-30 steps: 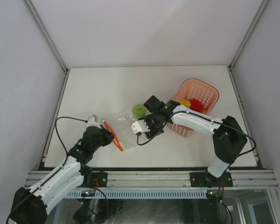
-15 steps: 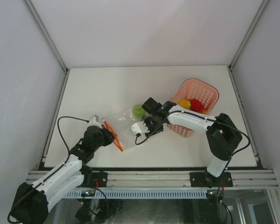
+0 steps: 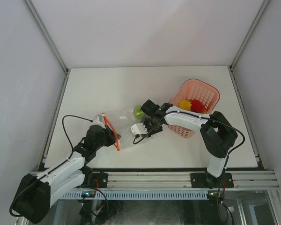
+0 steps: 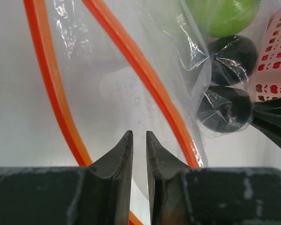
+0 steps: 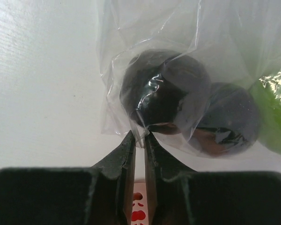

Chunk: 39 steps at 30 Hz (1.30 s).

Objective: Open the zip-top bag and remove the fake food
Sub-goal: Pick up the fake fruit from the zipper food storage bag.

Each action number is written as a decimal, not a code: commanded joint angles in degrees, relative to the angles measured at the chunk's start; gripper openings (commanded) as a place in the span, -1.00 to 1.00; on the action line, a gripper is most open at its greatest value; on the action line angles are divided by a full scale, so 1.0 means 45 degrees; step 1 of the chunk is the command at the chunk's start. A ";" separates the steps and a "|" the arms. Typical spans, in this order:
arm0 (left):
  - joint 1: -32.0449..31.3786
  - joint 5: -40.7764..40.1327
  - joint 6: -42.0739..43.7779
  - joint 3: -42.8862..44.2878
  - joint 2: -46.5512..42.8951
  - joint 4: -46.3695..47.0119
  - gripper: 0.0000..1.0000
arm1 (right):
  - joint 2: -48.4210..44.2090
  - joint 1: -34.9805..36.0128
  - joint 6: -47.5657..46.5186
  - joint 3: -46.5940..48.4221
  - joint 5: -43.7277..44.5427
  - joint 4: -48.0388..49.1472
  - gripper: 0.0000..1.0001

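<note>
On white tabletop (image 3: 131,84), with zip-top bag (image 3: 122,125) at 9 o'clock of pink basket (image 3: 211,92), verify right gripper (image 5: 139,136) pinch on film beside dark fake food (image 5: 164,91) and left gripper (image 4: 139,137), barely parted, hold undeterminable, by orange zip strip (image 4: 145,79): risk of slick film slipping free on lift.

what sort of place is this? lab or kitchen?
Looks like a lab test cell: aluminium frame and white walls around a white table, left arm and right arm bolted at its near edge, only props on it, a zip-top bag and pink basket of fake food.
</note>
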 commanded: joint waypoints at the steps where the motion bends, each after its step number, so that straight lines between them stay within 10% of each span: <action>1: 0.0075 0.0816 -0.0188 -0.0233 0.0583 0.1411 -0.55 | 0.0125 0.0148 0.0508 0.0078 -0.0735 0.0473 -0.81; 20: 0.0076 0.2752 -0.0964 0.0435 0.4628 0.4925 -0.32 | 0.0495 -0.0048 0.2065 0.0078 -0.2891 0.1889 -0.96; 32: 0.0065 0.5388 -0.2772 -0.1000 0.5826 1.3551 -0.49 | 0.0278 -0.0583 0.2301 0.0059 -0.3554 0.1752 -0.96; 39: 0.0065 0.3961 -0.1830 -0.0664 0.5361 0.8884 -0.42 | 0.0217 -0.0805 0.2485 -0.0020 -0.3874 0.1791 -0.94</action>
